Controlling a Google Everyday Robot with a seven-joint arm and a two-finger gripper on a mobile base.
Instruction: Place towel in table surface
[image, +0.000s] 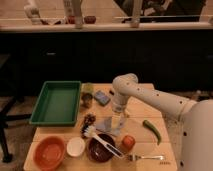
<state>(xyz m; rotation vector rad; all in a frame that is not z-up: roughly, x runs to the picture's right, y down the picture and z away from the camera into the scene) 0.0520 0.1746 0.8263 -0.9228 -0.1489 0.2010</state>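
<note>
White robot arm (150, 97) reaches in from the right edge of the light tan plank wooden table surface (137, 107), elbow raised over the back half, forearm pointing straight down near the middle; gripper (116, 121) sits low over the table centre, directly at the small floppy grey-blue towel (109, 125); cannot tell how the gripper stands, nor whether it grips the cloth; towel lies near the table's middle, spread partly flat just behind the dark bowl

Green rectangular plastic tray (57, 101) occupies the back-left corner area; small stiff blue rectangular block (102, 97) lies toward the back edge, just right of the tray, with a small dull round jar-like item (87, 96) between them; dark clustered item (89, 119) just left of the towel

Front edge, left to right: orange round bowl (49, 152) at the front-left corner; small white round cup (76, 146) beside it; dark brown bowl (100, 149) with a white-handled brush (102, 140) resting across it; small orange-red round fruit (129, 142); silver fork (147, 157) near the front-right corner; long green chilli pepper (152, 131) toward the right edge, well apart from the towel
</note>
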